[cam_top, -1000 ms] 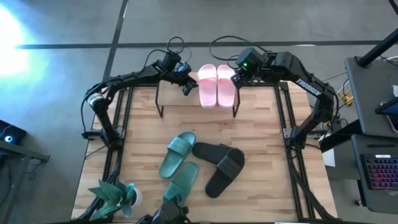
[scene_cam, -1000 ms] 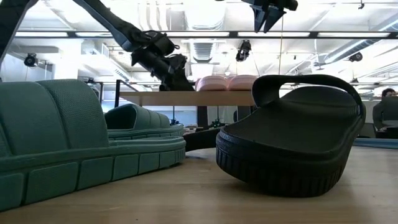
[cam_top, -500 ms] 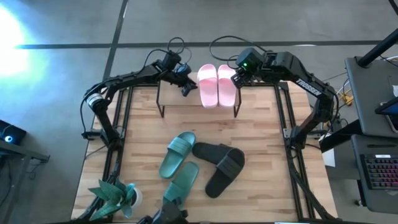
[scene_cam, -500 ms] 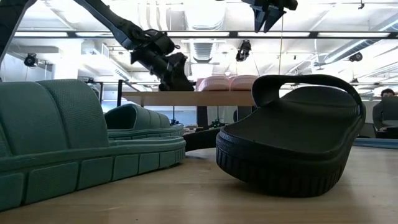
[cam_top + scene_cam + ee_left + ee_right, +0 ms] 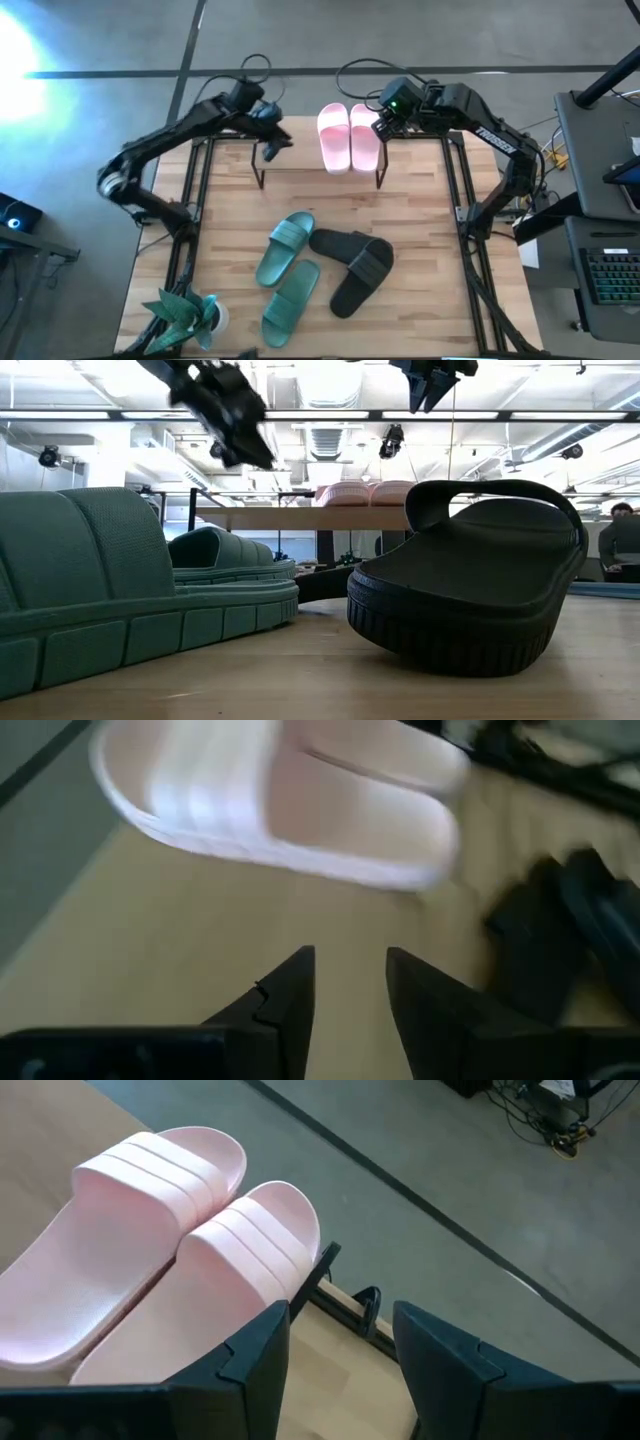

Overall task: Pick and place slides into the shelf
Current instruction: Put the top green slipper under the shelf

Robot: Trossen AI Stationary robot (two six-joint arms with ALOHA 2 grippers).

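- Pink pair (image 5: 348,137) sits side by side on the shelf (image 5: 300,152), filling its right half; the left half of the plank is bare.
- Teal-green pair (image 5: 285,275) and black pair (image 5: 352,265) lie on the tabletop (image 5: 420,250) near its middle, well apart from the shelf. The two black slides overlap; one teal slide touches a black one.
- Left gripper (image 5: 272,145) hangs above the shelf's bare left end, fingers parted, holding nothing; the left wrist view shows plank and a pink slide between and beyond the fingers.
- Right gripper (image 5: 380,128) hovers just beside the outer pink slide at the shelf's right end, fingers spread, released.
- Key relation, my reading: the remaining slides lie toward the table's front from both grippers. The teal pair's long axes run roughly front to back with a slight slant, and the left arm is nearer to it. The black pair lies more crosswise, centre-right.
- Room: open tabletop on both sides of the cluster. The potted plant (image 5: 185,315) stands at the front left corner, near the teal slides. The shelf's thin legs (image 5: 258,172) border the approach path.
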